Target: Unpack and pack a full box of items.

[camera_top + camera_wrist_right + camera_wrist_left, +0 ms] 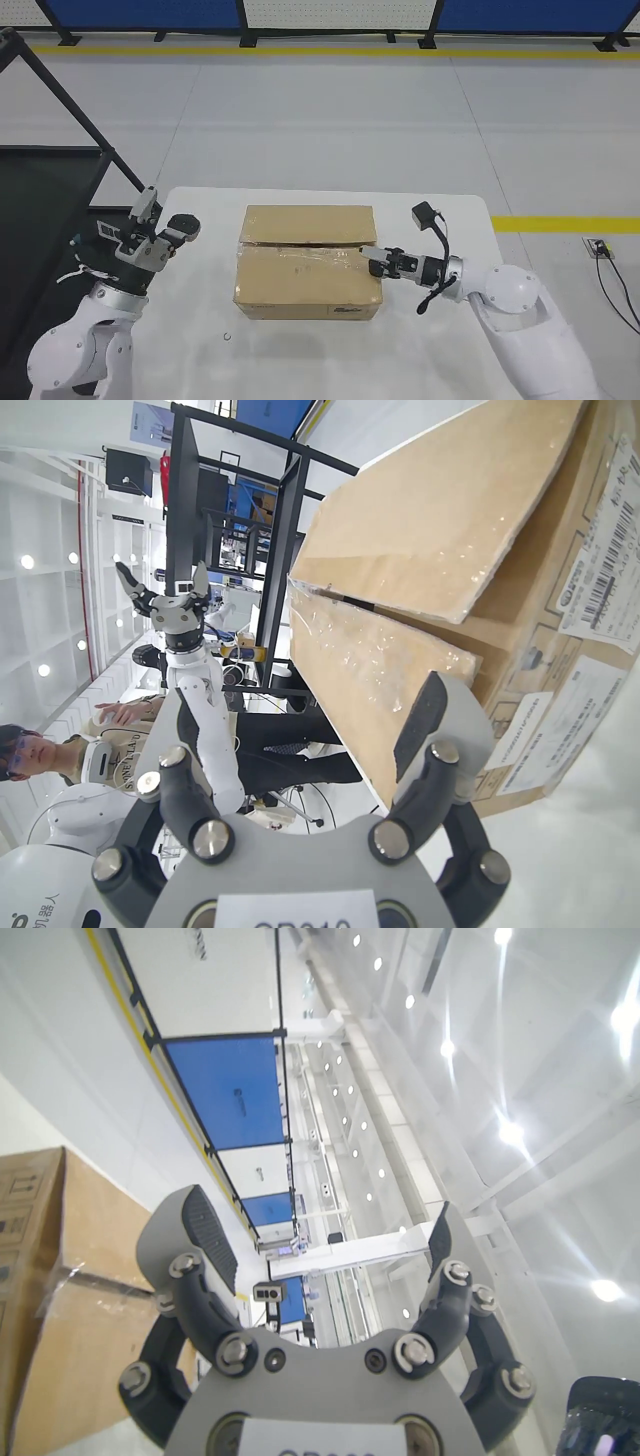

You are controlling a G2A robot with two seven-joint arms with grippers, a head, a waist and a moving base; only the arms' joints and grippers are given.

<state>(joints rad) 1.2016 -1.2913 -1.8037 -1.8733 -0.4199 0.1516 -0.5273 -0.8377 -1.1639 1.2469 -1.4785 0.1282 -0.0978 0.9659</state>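
A brown cardboard box [308, 262] sits in the middle of the white table [200, 330], its top flaps closed and clear tape along the seam [380, 635]. One flap's corner [465, 610] stands slightly lifted at the box's right end. My right gripper [372, 258] is at that end by the seam, open [305, 725], with one fingertip [425, 720] close to the box's upper edge. My left gripper [148, 212] is held off the box's left side, tilted upward and open [325, 1233], holding nothing. The box's side [50, 1253] lies beside it.
A small pale object [228, 336] lies on the table in front of the box. A black metal frame [60, 170] stands off the table's left side. A cable and socket [600, 250] lie on the floor to the right.
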